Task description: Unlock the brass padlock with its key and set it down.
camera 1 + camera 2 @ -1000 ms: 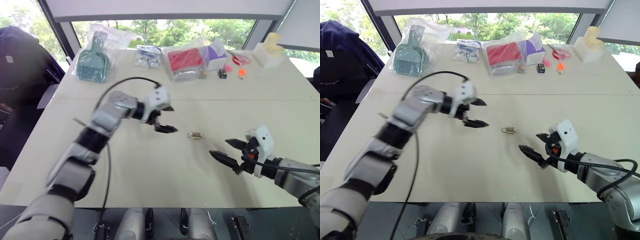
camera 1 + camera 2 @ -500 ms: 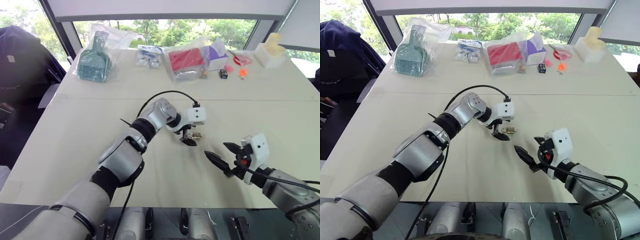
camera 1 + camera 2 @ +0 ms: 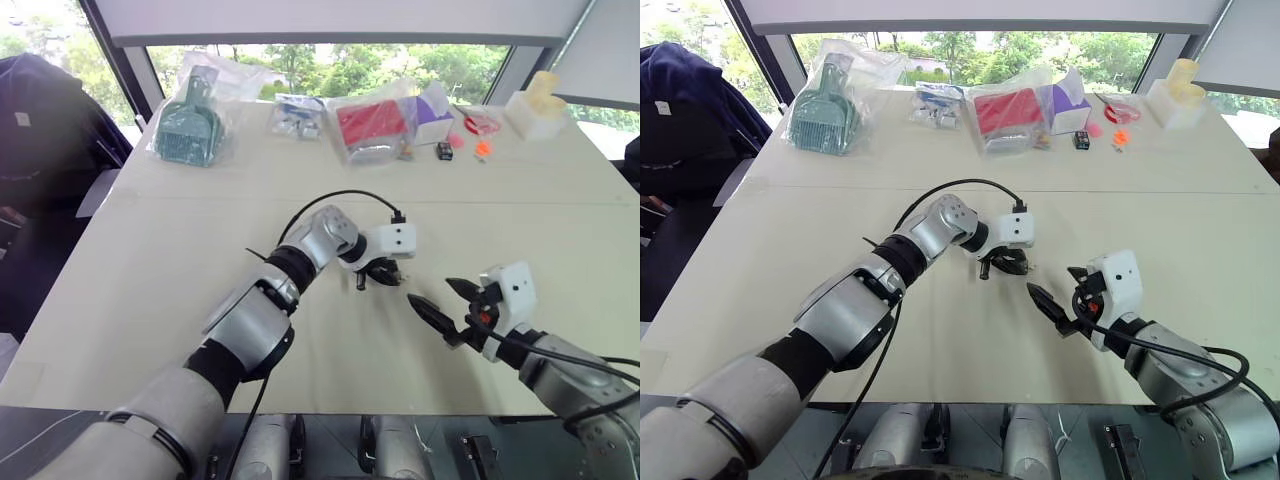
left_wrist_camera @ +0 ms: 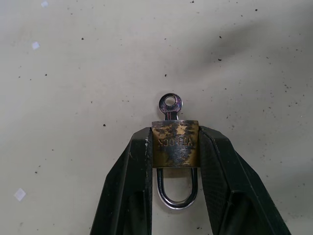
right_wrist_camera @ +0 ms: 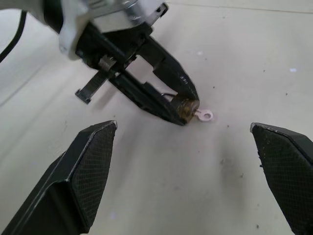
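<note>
The brass padlock (image 4: 175, 143) is small, with a silvery shackle (image 4: 177, 198) and its key (image 4: 169, 105) sticking out of the body's far end. My left gripper (image 4: 175, 134) is shut on the lock's body, one finger on each side, low at the table's middle (image 3: 386, 272). From the right wrist, the padlock (image 5: 187, 106) and the key's ring (image 5: 205, 115) poke out of the left gripper's tips at the tabletop. My right gripper (image 3: 435, 295) hangs open a short way to the right of the lock, its fingers (image 5: 93, 161) spread wide and holding nothing.
Along the table's far edge lie a bagged green item (image 3: 186, 125), a bagged red box (image 3: 372, 122), a purple box (image 3: 433, 105), a small black box (image 3: 445, 148) and a white-and-yellow block (image 3: 535, 105). A black cable (image 3: 330, 197) arcs over my left wrist.
My left gripper swung right and down from open air to the padlock, then shut on its body. The right gripper stays open in about the same place.
</note>
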